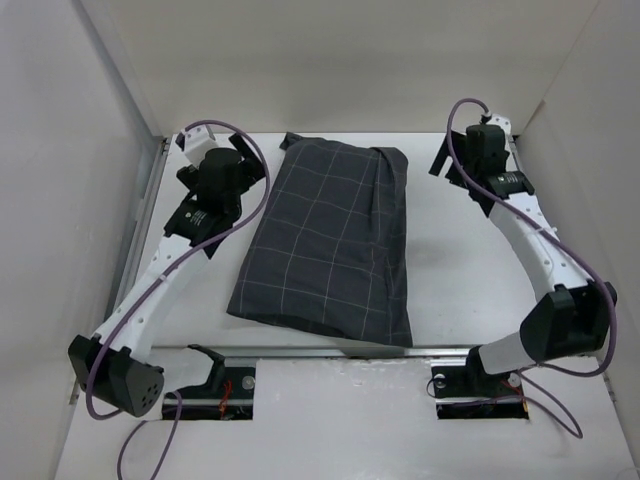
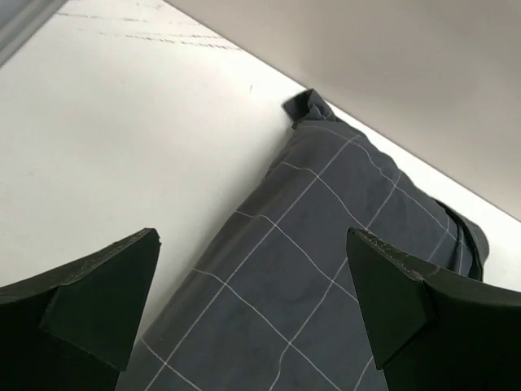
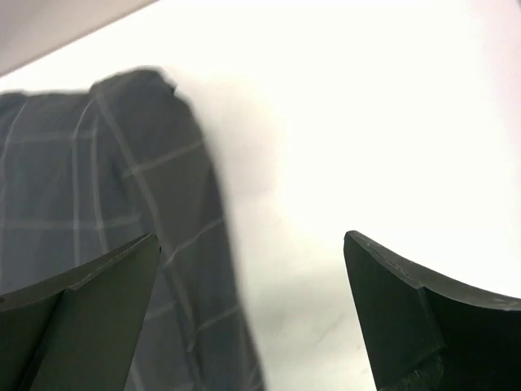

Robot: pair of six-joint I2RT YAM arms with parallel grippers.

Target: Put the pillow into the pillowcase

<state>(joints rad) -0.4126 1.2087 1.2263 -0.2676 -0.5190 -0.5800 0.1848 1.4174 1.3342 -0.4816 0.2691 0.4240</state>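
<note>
From above, the pillowcase point(image 1: 330, 240) lay plump and filled out in the middle of the white table point(image 1: 455, 270), its long side running away from the arm bases. The pillow itself was hidden from view. The left gripper point(image 1: 232, 160) hovered just beside the far-left corner and the right gripper point(image 1: 447, 165) off the far-right corner, neither touching the cloth.

At the left wrist, the left gripper point(image 2: 251, 240) stood with its jaws spread wide and nothing between them. It sat above the gridded pillowcase point(image 2: 326, 269), whose corner poked out near the back wall.

At the right wrist, the picture was blurred, yet the right gripper point(image 3: 251, 240) was plainly wide apart and empty too. The pillowcase point(image 3: 98, 179) lay to the left over bare table point(image 3: 366, 122)
</note>
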